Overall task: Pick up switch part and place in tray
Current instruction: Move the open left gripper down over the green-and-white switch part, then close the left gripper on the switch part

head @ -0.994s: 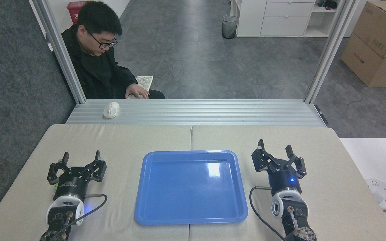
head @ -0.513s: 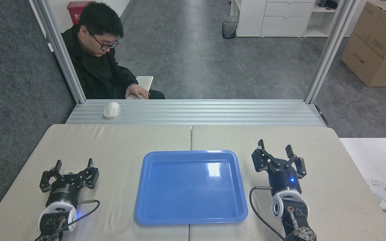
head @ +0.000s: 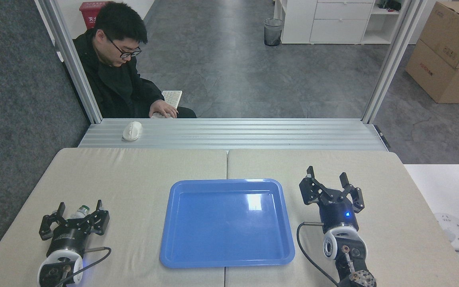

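The tray [head: 227, 223] sits at the middle of the beige table [head: 142, 171], flat and glossy blue, with nothing lying in it. Taking the tray as the clock's centre, the left tool [head: 79, 208] is out at about 9 o'clock, low over the table near its left edge, and the right tool [head: 326, 177] is at about 3 o'clock, just beside the tray's right rim but apart from it.

The switch part [head: 81, 211] lies on the table between the spread fingers of the left tool, at the 12 o'clock end of that tool. Only its pale body, a bit of green and a silvery neck show above the tool's dark frame (the rest is hidden behind it). The left tool is released, its two fingers standing to either side of the part; whether either finger touches it cannot be told. The part is well apart from the tray.

The right tool is released as well, its fingers splayed wide with nothing between them, a blue light glowing on its wrist.

Beyond the table, at 12 o'clock, runs a ribbed metal ledge [head: 233, 133] carrying a white mouse [head: 132, 130]. Behind it, at about 11 o'clock, a person [head: 114, 71] sits with a hand on a white keyboard [head: 171, 97].
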You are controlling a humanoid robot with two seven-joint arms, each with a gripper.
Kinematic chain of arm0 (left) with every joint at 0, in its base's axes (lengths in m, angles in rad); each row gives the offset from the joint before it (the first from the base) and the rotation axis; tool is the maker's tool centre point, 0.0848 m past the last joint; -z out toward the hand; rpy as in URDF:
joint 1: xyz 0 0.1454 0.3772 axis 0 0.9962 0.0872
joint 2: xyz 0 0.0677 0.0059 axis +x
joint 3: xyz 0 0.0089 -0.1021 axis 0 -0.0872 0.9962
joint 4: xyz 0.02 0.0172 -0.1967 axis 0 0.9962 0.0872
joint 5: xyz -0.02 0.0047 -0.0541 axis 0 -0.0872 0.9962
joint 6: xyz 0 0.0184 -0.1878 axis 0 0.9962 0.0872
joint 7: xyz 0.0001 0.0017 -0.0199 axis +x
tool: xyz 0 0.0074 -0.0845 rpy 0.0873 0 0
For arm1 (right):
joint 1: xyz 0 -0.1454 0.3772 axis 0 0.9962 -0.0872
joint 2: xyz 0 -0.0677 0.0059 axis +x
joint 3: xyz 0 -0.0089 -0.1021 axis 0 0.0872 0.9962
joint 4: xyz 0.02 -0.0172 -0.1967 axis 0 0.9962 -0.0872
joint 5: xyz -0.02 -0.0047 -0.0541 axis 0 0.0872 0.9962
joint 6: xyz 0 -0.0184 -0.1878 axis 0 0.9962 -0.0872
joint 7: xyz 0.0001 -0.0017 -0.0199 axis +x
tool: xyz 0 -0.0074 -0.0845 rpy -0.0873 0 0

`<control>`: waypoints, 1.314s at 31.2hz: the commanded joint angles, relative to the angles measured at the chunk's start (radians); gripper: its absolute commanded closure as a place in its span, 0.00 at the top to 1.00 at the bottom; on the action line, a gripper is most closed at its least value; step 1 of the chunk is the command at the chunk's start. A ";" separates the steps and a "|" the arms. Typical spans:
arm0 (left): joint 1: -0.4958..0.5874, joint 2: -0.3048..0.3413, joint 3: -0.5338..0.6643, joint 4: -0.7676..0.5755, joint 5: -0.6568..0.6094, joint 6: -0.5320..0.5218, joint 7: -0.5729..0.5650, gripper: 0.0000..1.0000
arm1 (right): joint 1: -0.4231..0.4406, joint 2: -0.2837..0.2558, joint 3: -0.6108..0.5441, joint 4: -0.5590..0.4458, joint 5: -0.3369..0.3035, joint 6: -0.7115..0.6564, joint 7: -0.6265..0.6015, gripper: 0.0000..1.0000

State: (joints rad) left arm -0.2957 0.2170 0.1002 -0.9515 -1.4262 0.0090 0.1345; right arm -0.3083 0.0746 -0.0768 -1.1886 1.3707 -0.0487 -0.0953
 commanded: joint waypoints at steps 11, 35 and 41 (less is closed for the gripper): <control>-0.006 0.036 0.004 0.140 -0.003 0.000 0.000 0.99 | 0.000 0.001 0.000 0.000 -0.001 0.000 0.000 1.00; 0.044 0.036 -0.004 0.132 -0.011 -0.133 0.002 0.31 | 0.000 -0.001 0.000 0.001 -0.001 0.000 0.000 1.00; 0.047 0.041 -0.004 0.120 -0.010 -0.158 0.000 0.04 | 0.000 -0.001 0.000 0.001 -0.001 0.000 0.000 1.00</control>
State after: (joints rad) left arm -0.2673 0.2495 0.0978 -0.8310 -1.4350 -0.1235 0.1437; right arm -0.3083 0.0739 -0.0768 -1.1883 1.3699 -0.0487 -0.0953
